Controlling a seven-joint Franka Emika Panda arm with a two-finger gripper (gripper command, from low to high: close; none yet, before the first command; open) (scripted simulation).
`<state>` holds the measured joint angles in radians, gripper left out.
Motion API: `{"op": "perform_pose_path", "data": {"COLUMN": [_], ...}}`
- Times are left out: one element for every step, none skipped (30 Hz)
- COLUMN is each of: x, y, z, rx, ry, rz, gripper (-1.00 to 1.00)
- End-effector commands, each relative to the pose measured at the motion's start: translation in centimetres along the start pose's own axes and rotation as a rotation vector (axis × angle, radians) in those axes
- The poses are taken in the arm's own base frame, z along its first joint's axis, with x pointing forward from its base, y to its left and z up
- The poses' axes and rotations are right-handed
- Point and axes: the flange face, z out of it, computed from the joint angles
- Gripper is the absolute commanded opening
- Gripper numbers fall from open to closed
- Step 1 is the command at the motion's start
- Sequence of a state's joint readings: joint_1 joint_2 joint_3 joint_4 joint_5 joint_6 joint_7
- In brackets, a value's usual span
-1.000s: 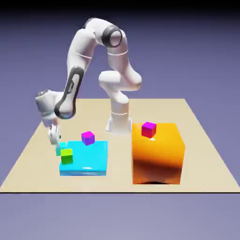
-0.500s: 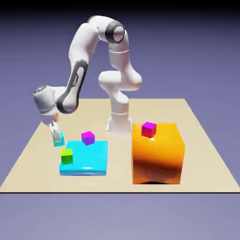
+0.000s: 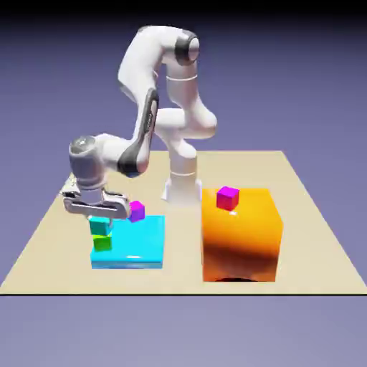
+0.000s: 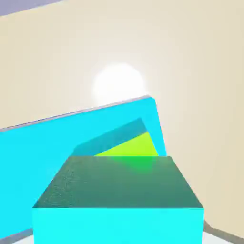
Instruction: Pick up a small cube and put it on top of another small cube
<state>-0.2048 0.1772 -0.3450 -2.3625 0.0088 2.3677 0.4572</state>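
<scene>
Presently, item one: the gripper (image 3: 101,217), jaws closed on the small cyan cube (image 3: 100,226), which fills the lower hand view (image 4: 119,200) and hides both finger tips there.

Item two: the green cube (image 3: 102,243), directly under the cyan cube in the exterior view; whether the two touch or a thin gap remains cannot be told. In the hand view a wedge of the green cube's top (image 4: 129,147) shows beyond the cyan cube's far edge, which suggests the pair is not fully squared up.

Item three: the cyan slab (image 3: 140,244), bearing the green cube at its near corner on the exterior view's left, and a magenta cube (image 3: 135,211) at its far edge, just beside the gripper's body.

Item four: the orange block (image 3: 241,236), well apart from the green cube to the exterior view's right, with a second magenta cube (image 3: 227,198) on top.

Handling note, as judgement: the step in hand is the placing. It calls for a straight, slow descent, the cyan cube centred over the green one, the fingers parted only once it sits flat, then a vertical retreat so nothing is dragged off.

Markings: no brand, label or writing readable on any item.
</scene>
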Motion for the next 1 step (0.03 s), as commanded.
{"op": "perform_pose_path", "data": {"x": [0.02], "y": [-0.02], "z": [-1.7], "rx": [-0.001], "ry": [0.001], "rz": [0.0], "gripper": [1.0]}}
